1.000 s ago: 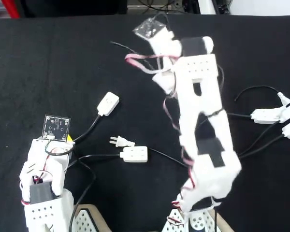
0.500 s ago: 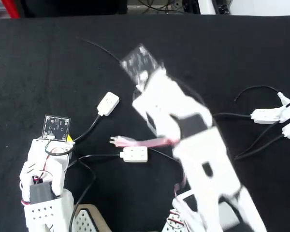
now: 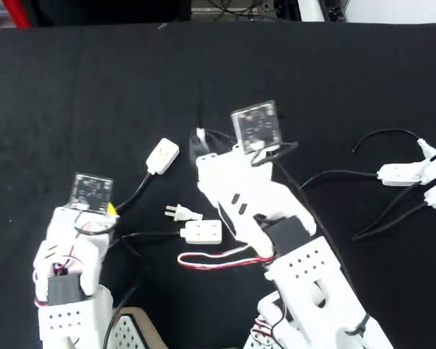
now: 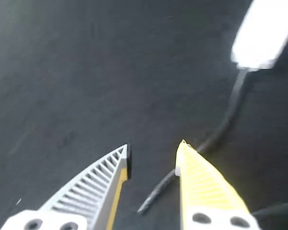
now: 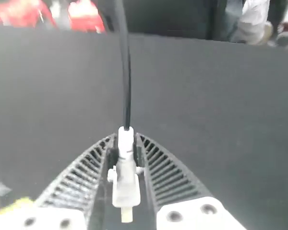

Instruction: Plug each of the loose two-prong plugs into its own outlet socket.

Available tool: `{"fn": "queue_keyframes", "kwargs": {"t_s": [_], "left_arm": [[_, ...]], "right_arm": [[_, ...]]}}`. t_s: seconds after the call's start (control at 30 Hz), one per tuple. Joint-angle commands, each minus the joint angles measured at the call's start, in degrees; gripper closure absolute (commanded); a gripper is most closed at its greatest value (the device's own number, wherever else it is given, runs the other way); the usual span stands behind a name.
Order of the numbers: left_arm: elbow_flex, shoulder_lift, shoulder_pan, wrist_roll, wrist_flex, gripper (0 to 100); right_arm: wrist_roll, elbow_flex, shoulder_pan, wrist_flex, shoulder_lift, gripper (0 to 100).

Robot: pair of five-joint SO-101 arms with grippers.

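Observation:
My right gripper (image 5: 125, 143) is shut on a white two-prong plug (image 5: 124, 179); its black cord (image 5: 123, 62) runs away over the table. From above, this gripper (image 3: 200, 143) sits mid-table, just right of a white outlet socket (image 3: 162, 155). A second white socket (image 3: 202, 231) lies nearer the front, and a loose plug (image 3: 177, 212) lies just beside it. My left gripper (image 4: 153, 151) is open and empty over the black cloth, with a socket (image 4: 264, 33) and its cord (image 4: 221, 129) ahead. That arm (image 3: 80, 240) stands at the front left.
More white sockets and plugs (image 3: 407, 173) with black cords lie at the right edge. The right arm's red and white wires (image 3: 218, 258) loop just in front of the near socket. Black cords (image 3: 142, 236) cross the cloth between the arms.
The right arm has swung back from the far side of the table to the middle, bringing the plug and its cord along. The left arm has barely shifted.

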Motion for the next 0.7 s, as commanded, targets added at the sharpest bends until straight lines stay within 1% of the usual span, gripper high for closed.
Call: {"fn": "queue_keyframes", "kwargs": {"t_s": [0.0,0.13,0.2,0.23,0.33,0.43,0.53,0.67], "left_arm": [[1.1,-0.6,9.2,-0.2,-0.1,83],[0.0,-0.7,18.9,-0.1,-4.2,83],[-0.1,-0.7,22.8,0.4,-7.1,83],[-0.1,-0.7,24.2,1.8,-8.5,83],[0.0,-0.7,24.3,9.0,-11.4,83],[-1.5,-0.7,22.4,13.6,-12.4,83],[-2.0,-0.7,20.2,15.6,-12.7,83],[-2.3,-0.7,19.9,18.5,-12.4,83]], "right_arm": [[-8.4,2.3,-1.8,-7.4,-1.7,98.6],[-13.8,7.7,-4.3,-17.8,-1.8,98.5],[-14.6,10.7,-5.5,-22.9,-1.8,98.5],[-14.5,12.3,-6.2,-25.1,-1.8,98.5],[-14.9,15.6,-5.0,-29.7,-3.1,98.5],[-14.9,17.8,-5.1,-29.3,-5.3,98.5],[-14.6,18.7,-5.3,-26.4,-7.9,98.5],[-14.2,18.7,-9.0,-19.9,-11.8,98.5]]}}
